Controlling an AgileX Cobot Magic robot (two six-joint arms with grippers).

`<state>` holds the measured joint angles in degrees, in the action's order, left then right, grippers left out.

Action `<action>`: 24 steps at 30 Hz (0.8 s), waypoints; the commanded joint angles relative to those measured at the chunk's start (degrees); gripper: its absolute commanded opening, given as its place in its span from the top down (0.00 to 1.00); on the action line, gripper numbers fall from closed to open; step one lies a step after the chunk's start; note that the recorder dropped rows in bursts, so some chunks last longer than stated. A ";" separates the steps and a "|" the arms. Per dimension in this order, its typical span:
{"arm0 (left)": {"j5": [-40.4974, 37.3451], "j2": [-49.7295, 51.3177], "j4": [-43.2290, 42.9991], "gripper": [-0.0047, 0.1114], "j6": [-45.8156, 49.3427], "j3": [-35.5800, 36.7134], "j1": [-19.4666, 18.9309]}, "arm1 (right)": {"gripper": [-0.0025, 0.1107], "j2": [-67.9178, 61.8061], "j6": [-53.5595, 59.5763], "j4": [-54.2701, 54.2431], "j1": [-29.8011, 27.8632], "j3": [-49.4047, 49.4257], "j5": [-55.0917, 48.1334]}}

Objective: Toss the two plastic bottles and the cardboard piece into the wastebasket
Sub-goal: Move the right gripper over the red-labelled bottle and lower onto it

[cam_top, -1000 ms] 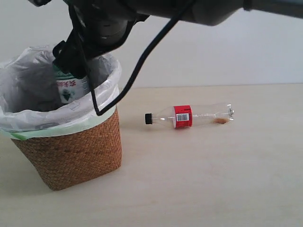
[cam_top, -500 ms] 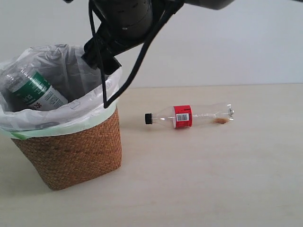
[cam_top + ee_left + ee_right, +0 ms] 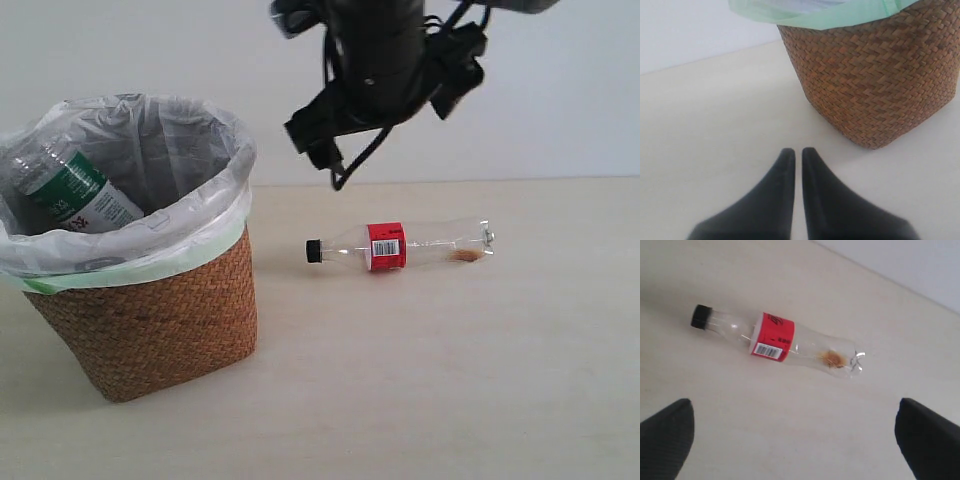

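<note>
The wastebasket (image 3: 150, 310) stands at the left, lined with a white bag (image 3: 190, 140). Inside it the wider bottle (image 3: 70, 190) with the green-white label leans against the bag. On the table to its right the slim bottle (image 3: 398, 245) with red label and black cap lies on its side, also in the right wrist view (image 3: 775, 340). My right gripper (image 3: 380, 105) hangs above that slim bottle, open and empty (image 3: 795, 435). My left gripper (image 3: 794, 151) is shut with nothing in it, low over the table beside the wastebasket's woven wall (image 3: 875, 85). The cardboard piece is out of view.
A pale wall runs behind the light wooden table (image 3: 450, 380). A black cable (image 3: 345, 170) dangles from the right arm over the neck of the slim bottle.
The right gripper let the green-label bottle go into the wastebasket, then swung right from over the basket to above the slim bottle. The slim bottle has not moved.
</note>
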<state>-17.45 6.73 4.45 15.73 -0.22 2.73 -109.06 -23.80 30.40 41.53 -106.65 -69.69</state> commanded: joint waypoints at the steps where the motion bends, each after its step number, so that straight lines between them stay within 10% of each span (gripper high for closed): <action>1: 0.74 -0.34 0.49 0.93 -0.54 0.22 -0.17 | 0.08 -0.75 8.06 -9.19 -7.51 0.34 -0.27; 24: 0.74 -0.34 0.49 0.93 -0.54 0.22 -0.17 | 0.08 -19.53 51.77 -4.25 -12.36 0.34 20.46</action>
<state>-17.45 6.73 4.45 15.73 -0.22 2.73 -127.81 23.00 24.47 29.46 -106.65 -54.04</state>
